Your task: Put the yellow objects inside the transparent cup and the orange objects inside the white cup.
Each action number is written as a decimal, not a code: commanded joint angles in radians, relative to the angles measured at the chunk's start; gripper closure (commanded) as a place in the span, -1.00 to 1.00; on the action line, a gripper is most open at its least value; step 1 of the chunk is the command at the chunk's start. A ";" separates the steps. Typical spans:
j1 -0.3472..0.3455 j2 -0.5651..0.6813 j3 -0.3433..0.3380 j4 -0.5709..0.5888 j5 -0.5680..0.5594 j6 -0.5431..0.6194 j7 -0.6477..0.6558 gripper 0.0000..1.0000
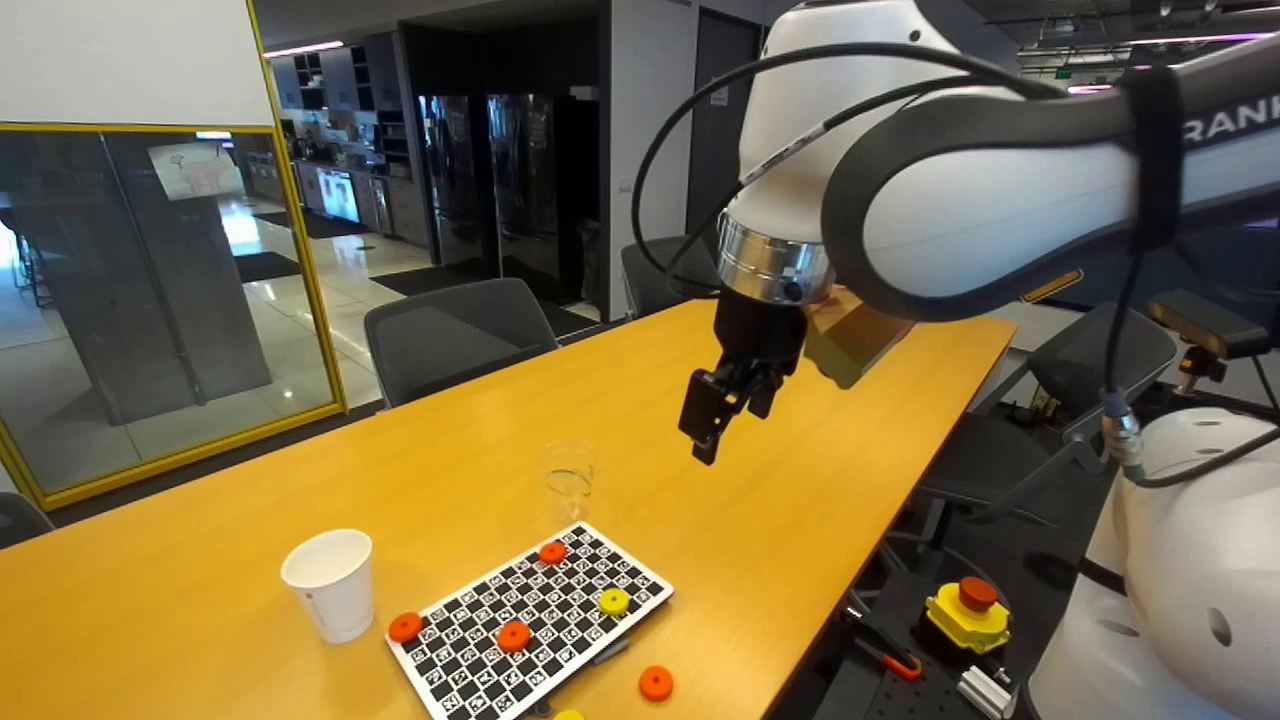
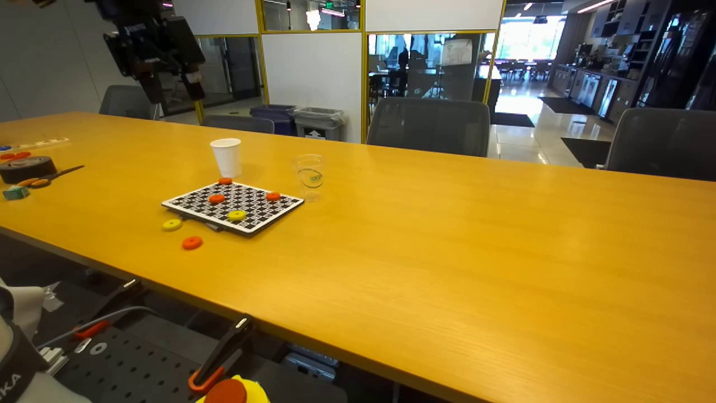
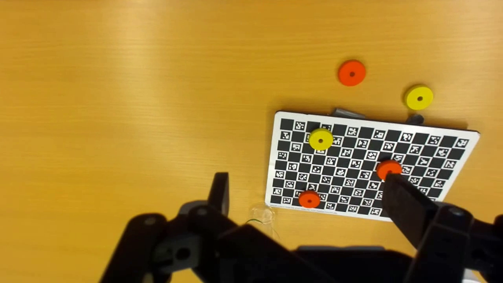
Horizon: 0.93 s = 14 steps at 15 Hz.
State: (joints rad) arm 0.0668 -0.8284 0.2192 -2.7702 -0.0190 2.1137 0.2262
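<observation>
The white cup stands upright by the patterned board, also in an exterior view. The transparent cup stands at the board's corner, also in an exterior view; the wrist view shows it partly hidden by my gripper. One yellow disc lies on the board, another yellow disc on the table beside it. Orange discs lie on the board, at its corner by the white cup, and on the table. My gripper is open and empty, high above the table.
The checkered board lies flat on the wooden table. A roll of dark tape, scissors and a green block lie at the table's far end. Chairs stand along the table's edge.
</observation>
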 commanded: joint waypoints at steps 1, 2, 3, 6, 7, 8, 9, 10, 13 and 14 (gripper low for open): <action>0.014 0.140 -0.026 0.000 0.023 0.159 -0.019 -1.00; 0.008 0.179 -0.031 -0.001 0.023 0.199 -0.015 -1.00; 0.006 0.218 -0.039 -0.001 0.024 0.236 -0.018 -1.00; 0.026 0.365 -0.087 0.007 0.071 0.357 -0.053 -1.00; 0.033 0.409 -0.098 0.012 0.090 0.393 -0.068 -1.00; 0.045 0.464 -0.111 0.017 0.115 0.439 -0.089 -1.00; 0.057 0.510 -0.124 0.026 0.142 0.473 -0.114 -1.00; 0.071 0.570 -0.131 0.042 0.170 0.503 -0.136 -1.00; 0.093 0.693 -0.136 0.085 0.234 0.540 -0.176 -1.00; 0.098 0.721 -0.134 0.100 0.254 0.539 -0.193 -1.00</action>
State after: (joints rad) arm 0.1332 -0.2244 0.0988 -2.7402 0.1681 2.6224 0.0890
